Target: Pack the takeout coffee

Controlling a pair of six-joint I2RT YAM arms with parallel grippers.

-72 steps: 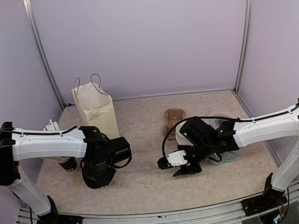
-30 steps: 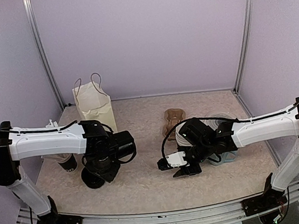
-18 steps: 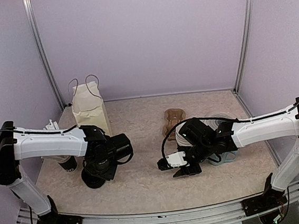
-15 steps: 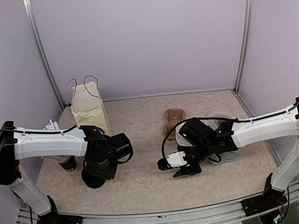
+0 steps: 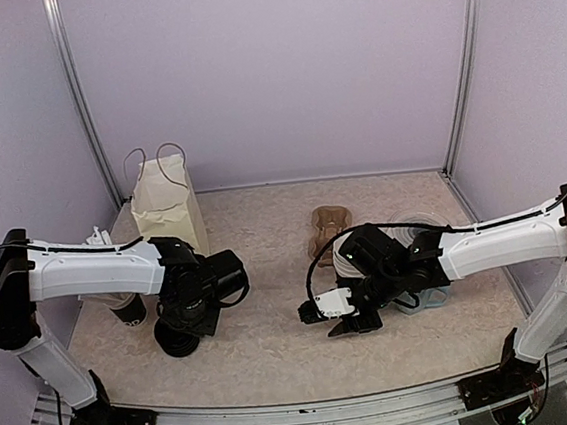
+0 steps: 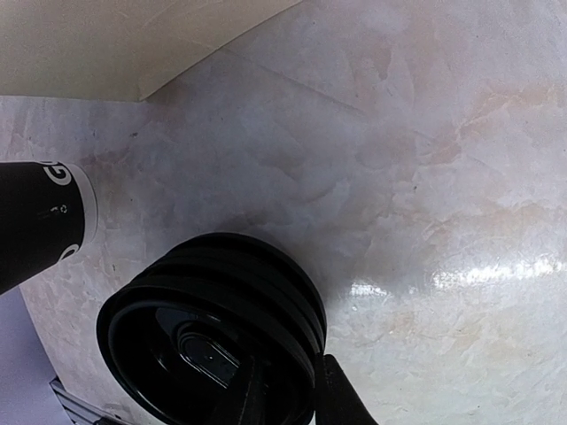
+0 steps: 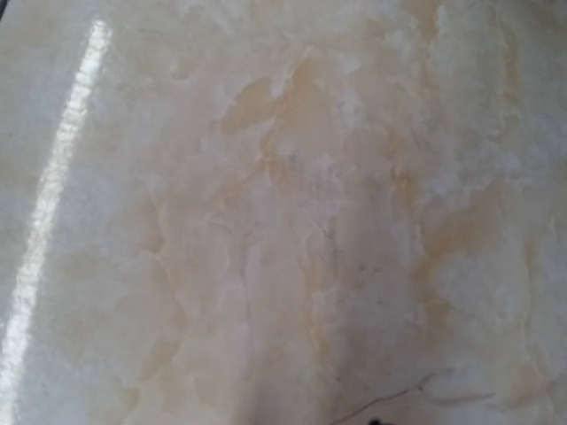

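Observation:
A stack of black round bowls stands on the table; what is under it is hidden. It also shows in the top view (image 5: 176, 339). My left gripper (image 6: 288, 403) is part open at its rim, one finger (image 6: 337, 403) outside and one over the stack's top. In the top view the left gripper (image 5: 187, 320) sits right over it. A black paper cup with white lettering (image 6: 40, 221) is just left of the stack, also seen in the top view (image 5: 127, 310). My right gripper (image 5: 311, 312) hovers low over bare table; its fingers do not show in the right wrist view.
A cream paper bag with handles (image 5: 168, 209) stands at the back left, its bottom edge (image 6: 133, 44) in the left wrist view. A brown cardboard piece (image 5: 328, 224) lies mid-table. A light-blue mug (image 5: 425, 300) sits under the right arm. White sticks (image 5: 98, 237) poke up behind the left arm.
The paper bag has shifted left and turned. My left gripper swung slightly back over the stack. The right arm has not moved.

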